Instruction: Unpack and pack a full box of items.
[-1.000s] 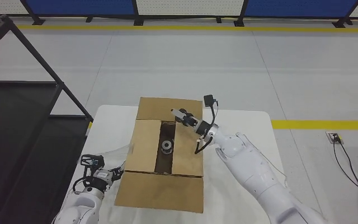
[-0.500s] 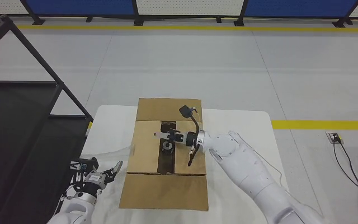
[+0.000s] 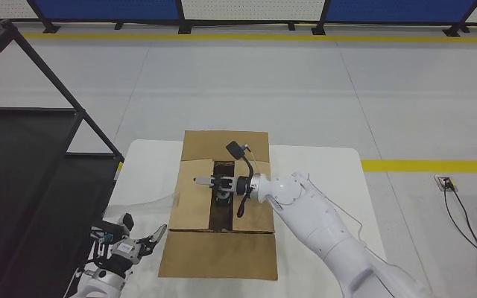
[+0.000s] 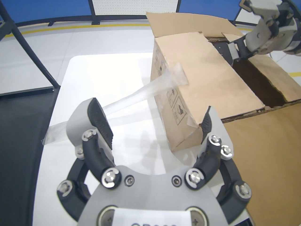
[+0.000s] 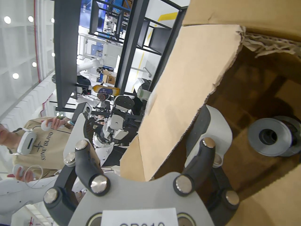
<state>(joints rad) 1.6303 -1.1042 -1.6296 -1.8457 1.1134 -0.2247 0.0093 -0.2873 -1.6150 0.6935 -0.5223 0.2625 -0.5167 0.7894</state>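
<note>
Top view: cardboard box [image 3: 216, 257], brown, standing in the middle of the white surface [image 3: 149, 164].
- Flaps: the far and near flaps are folded outward and lie roughly flat. The left flap [image 3: 192, 195] and the right flap [image 3: 250, 220] are folded in over the top, with a dark gap between them.
- Contents: one grey roll [image 3: 222, 197] with a dark centre hole, seen through the gap; the right wrist view shows it low inside the box [image 5: 268, 137]. Other contents cannot be made out.
- Tape: a clear tape strip [image 4: 145, 90] hangs from the upper edge of the box's left side and trails down onto the surface.

Right pincer [image 3: 212, 183]: over the gap, at the inner edge of the left flap. In the right wrist view its fingers are spread [image 5: 150, 123], one above the flap and one inside the box, with the torn flap edge passing between them. Whether either finger touches the cardboard cannot be told.

Left pincer [image 3: 144, 232]: low over the near left part of the surface, just beside the box's near left corner. Fingers spread [image 4: 150, 111], nothing between the pads; the box corner sits close to one fingertip.

Surroundings: black metal rack [image 3: 45, 186] left of the surface; pale floor with a yellow line [image 3: 417, 165] to the right.
</note>
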